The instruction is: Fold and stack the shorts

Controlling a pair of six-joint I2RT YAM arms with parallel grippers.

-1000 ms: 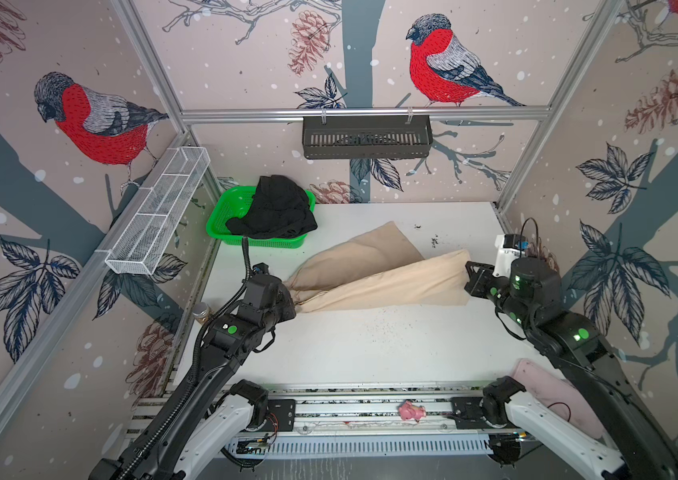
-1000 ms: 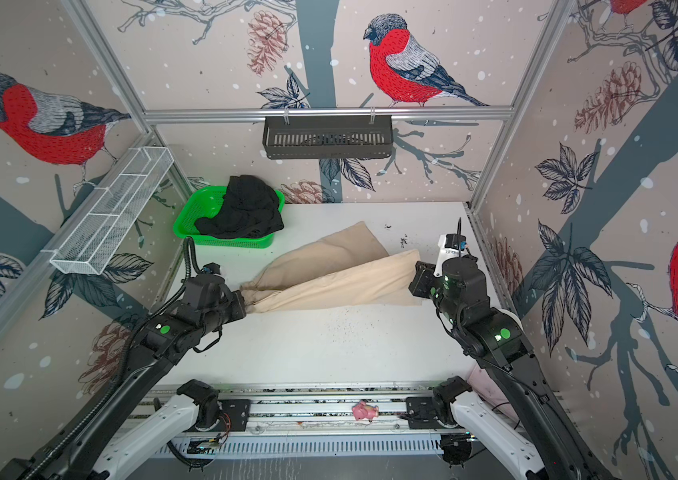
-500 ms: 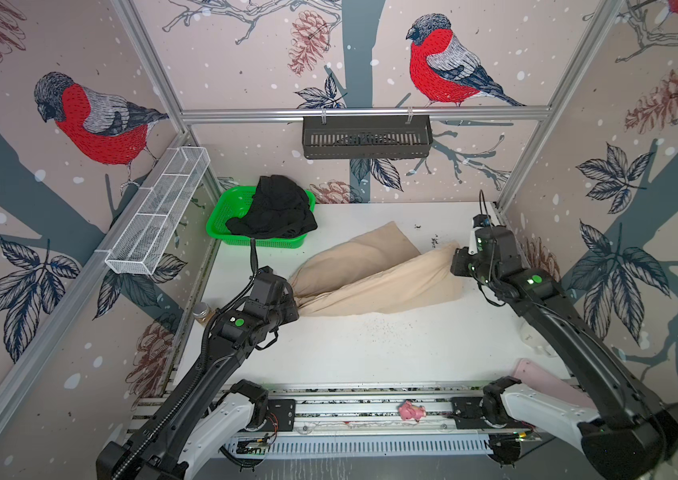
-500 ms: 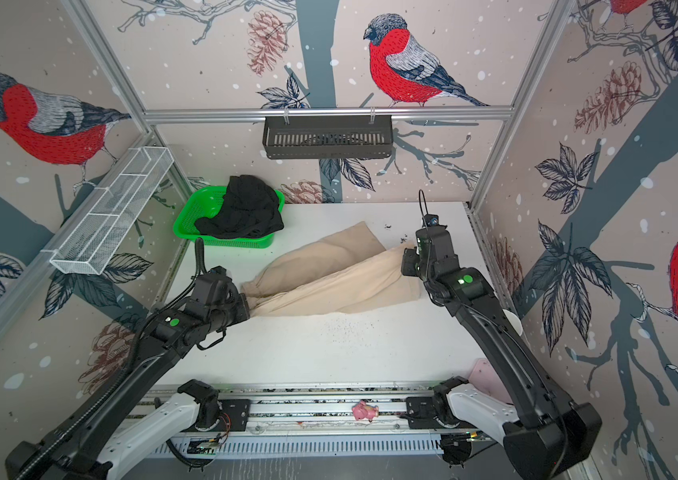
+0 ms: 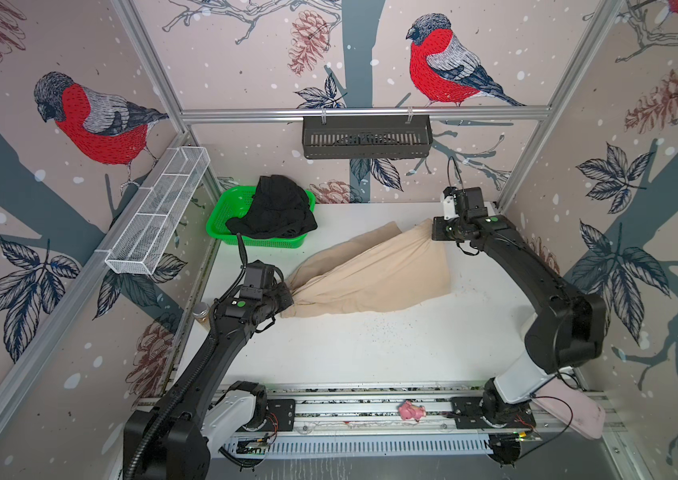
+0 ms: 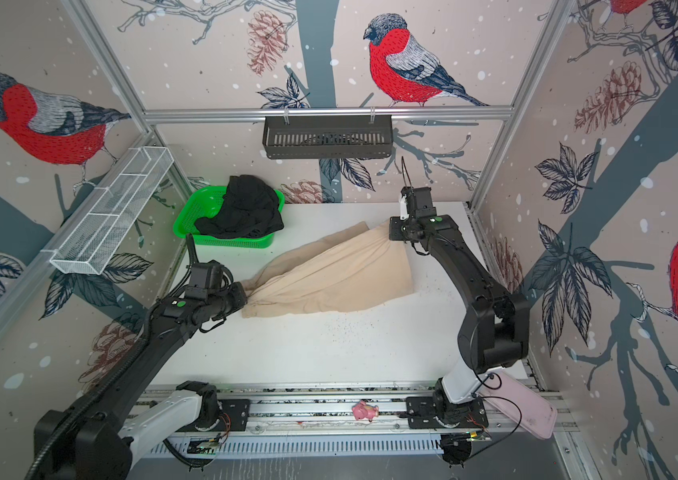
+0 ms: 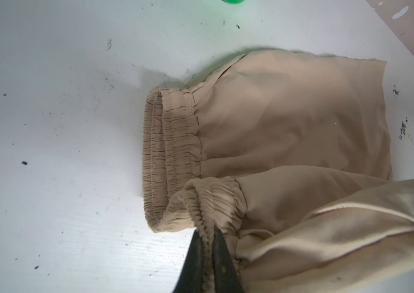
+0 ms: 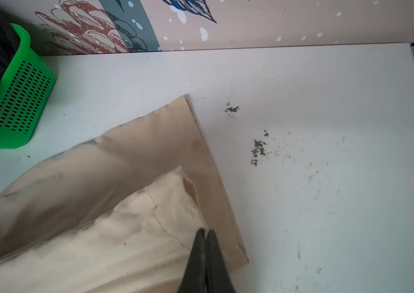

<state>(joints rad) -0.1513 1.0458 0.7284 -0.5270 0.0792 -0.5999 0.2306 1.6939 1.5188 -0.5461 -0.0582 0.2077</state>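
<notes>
The left claw [image 7: 207,233] is seen clenched on the gathered waistband [image 7: 175,142] of the beige shorts [image 5: 370,270], a ridge of the elastic being pinched between its two dark fingers in the left wrist view. The right claw [image 8: 204,232] is likewise clenched, and a hem corner of the upper leg of the same shorts is gripped between its fingertips in the right wrist view. Between the two claws the beige cloth is held raised and drawn out, narrow and bunched at the left claw and fanned wide towards the right claw. The other corner of that hem is left hanging down to the white table [image 5: 370,345] on the near side of the right claw. The second leg is seen lying flat on the table just behind the held layer, its hem corner close beside the right claw. A scatter of dark specks [image 8: 258,149] is visible on the table near the right claw. Beyond the left claw, towards the back wall, a green basket [image 5: 225,208] is placed, and the black shorts [image 5: 275,212] are heaped in it, draped over its rim. Well apart from both claws, a pink toy [image 5: 411,411] is seen on the front rail [image 5: 350,409] between the arm bases.
</notes>
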